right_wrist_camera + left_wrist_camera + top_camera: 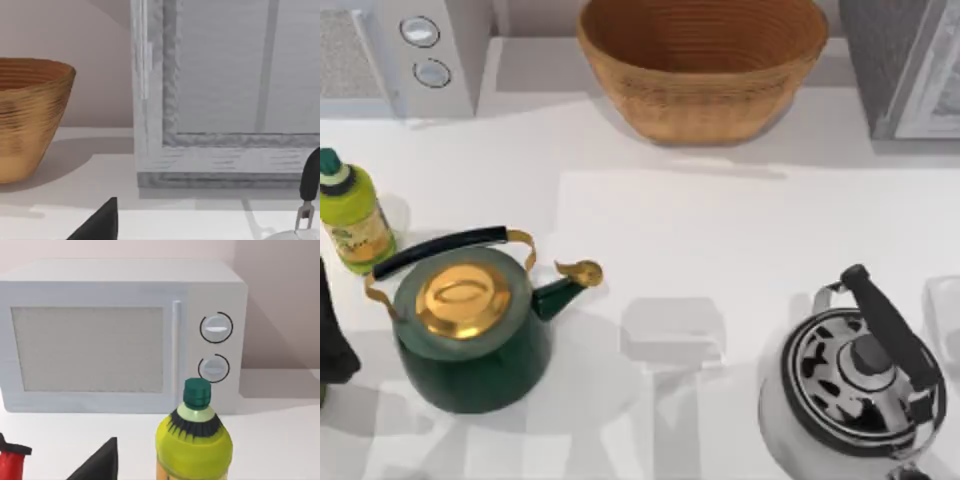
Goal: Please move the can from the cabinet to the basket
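The left tool is a dark tip low down, and I cannot tell if it is wide or narrow. The right tool looks the same, and I cannot tell there either. The left arm sits far left of the basket, at the edge of the worktop. A yellow-green bottle and a green kettle stand left of the basket, a silver kettle right of it. The white microwave is at the back, left of the basket. The cabinet is just right of the basket, door shut
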